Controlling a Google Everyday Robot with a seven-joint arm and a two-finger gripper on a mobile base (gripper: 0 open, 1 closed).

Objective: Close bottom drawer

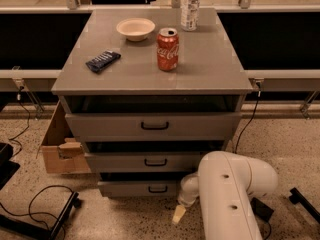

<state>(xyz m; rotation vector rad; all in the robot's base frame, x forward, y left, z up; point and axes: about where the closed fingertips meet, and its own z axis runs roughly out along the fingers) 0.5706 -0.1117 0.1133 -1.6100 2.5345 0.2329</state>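
Camera view: A robot's white, smooth-shelled arm [231, 196] bends low in front of a grey three-drawer cabinet, its gripper [178, 213] down near the speckled floor [125, 219], just off the right end of the bottom drawer [140, 188]. Whether the jaws are apart or together cannot be told from this angle, and contact with the drawer front cannot be confirmed.

The bottom drawer, lowest in the stack and narrowest to the eye, sits beneath the middle drawer [120, 162] and top drawer [110, 126]. A dark band shows above its flat front, so it appears pulled out a little and not yet shut. By that reading the job is under way: the drawer has been pushed in a little, but the push that sends the front home is left to do.

All three fronts are plain, matte grey panels, each with a small black loop handle at its centre. The worktop [215, 59] is the same flat grey with a dull sheen. On it stand a shallow cream bowl [135, 28], a red cola can [168, 49] with a bright metal top, and a clear plastic bottle [190, 6]. A dark glossy snack wrapper [103, 61] lies nearby. To the cabinet's left rests an open brown cardboard box [57, 151], and black cables [35, 196] loop across the floor.
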